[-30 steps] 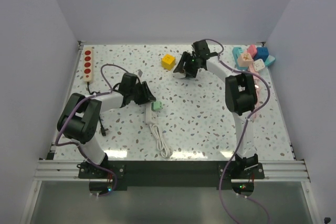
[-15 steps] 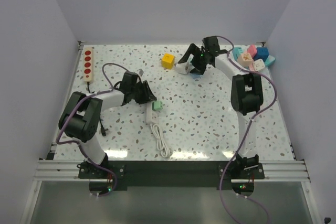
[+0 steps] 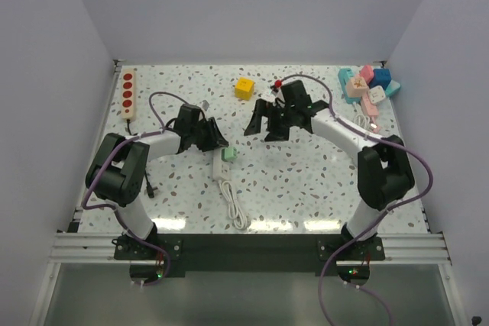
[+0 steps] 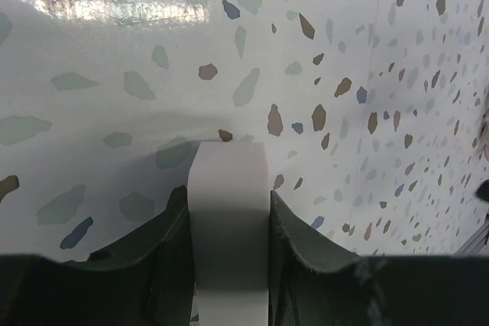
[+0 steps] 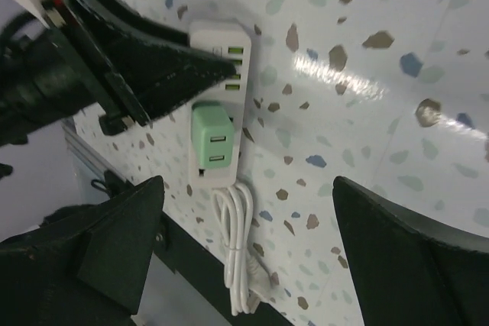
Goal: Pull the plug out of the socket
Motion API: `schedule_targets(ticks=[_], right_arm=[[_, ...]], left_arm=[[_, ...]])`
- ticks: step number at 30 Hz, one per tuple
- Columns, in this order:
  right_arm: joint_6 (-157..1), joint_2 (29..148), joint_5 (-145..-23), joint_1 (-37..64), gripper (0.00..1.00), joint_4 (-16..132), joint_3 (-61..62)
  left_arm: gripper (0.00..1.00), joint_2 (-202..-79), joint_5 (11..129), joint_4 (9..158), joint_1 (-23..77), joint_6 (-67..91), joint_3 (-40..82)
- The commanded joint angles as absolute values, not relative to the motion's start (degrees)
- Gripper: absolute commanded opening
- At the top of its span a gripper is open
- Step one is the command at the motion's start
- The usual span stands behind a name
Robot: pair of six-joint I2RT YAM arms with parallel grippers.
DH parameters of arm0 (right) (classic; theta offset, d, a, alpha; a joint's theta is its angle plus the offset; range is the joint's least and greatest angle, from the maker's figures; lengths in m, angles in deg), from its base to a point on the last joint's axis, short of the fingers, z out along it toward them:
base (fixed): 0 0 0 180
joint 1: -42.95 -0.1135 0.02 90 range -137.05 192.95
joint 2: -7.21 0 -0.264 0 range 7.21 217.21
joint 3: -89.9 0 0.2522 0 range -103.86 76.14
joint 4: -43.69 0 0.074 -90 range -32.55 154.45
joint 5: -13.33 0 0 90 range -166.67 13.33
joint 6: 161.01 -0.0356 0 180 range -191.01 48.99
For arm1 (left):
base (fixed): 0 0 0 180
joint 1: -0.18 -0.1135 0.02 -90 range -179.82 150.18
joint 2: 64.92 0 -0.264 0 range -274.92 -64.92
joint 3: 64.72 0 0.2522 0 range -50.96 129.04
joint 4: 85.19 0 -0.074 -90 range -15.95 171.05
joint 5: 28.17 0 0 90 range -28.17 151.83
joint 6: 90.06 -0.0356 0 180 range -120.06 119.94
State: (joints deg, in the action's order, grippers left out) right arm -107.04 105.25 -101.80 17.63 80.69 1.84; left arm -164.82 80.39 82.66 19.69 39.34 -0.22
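Just one green plug (image 5: pixel 212 146) is seated in one white power strip (image 5: pixel 219 74), which lies on the speckled table (image 3: pixel 306 181) left of centre, nearer the front edge than the back. In the right wrist view the plug sits toward the cable end of the strip, with three small green slots beyond it. A single white cable (image 3: pixel 235 208) runs off the strip's near end and lies in a loose loop toward the front edge.

Two arms are at work. The left gripper (image 3: pixel 209 137) is clamped on the far end of the strip; its wrist view shows both fingers (image 4: pixel 299 243) pressed against the strip's two sides. The right gripper (image 3: pixel 263 126) hangs above the table to the right of the strip with its two fingers spread wide and nothing between them.

Elsewhere stand one yellow cube (image 3: pixel 244 88) near the back, one second strip with red sockets (image 3: pixel 128 92) along the left edge, and one heap of pastel blocks (image 3: pixel 367 85) in the back right corner, too crowded to count.
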Motion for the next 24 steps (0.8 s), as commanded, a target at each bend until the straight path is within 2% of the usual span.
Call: schedule_targets(ticks=[1,9,15,21,23,24], right_arm=[[-106.34,107.66,-105.41,13.0,0.94,77.67,3.97],[-110.82,113.11,-108.93,8.33,0.8,68.79,4.95],[-112.49,118.99,-110.16,7.09,0.6,65.8,1.88],[-113.54,122.78,-111.48,5.87,0.56,65.45,-1.56],[-114.42,123.4,-112.18,5.78,0.47,64.22,-1.82],[-115.04,123.75,-112.53,5.69,0.32,64.04,-1.82]], left_arm=[[0.0,-164.5,83.53,85.0,19.43,40.45,-0.33],[0.0,-164.33,85.03,86.32,19.52,41.69,-1.13],[0.0,-163.27,85.47,86.85,19.69,41.86,-2.53],[0.0,-162.92,85.82,88.34,19.78,42.91,-3.67],[0.0,-163.18,85.82,88.52,19.78,42.83,-3.68],[0.0,-163.36,85.65,88.52,19.87,42.83,-3.76]])
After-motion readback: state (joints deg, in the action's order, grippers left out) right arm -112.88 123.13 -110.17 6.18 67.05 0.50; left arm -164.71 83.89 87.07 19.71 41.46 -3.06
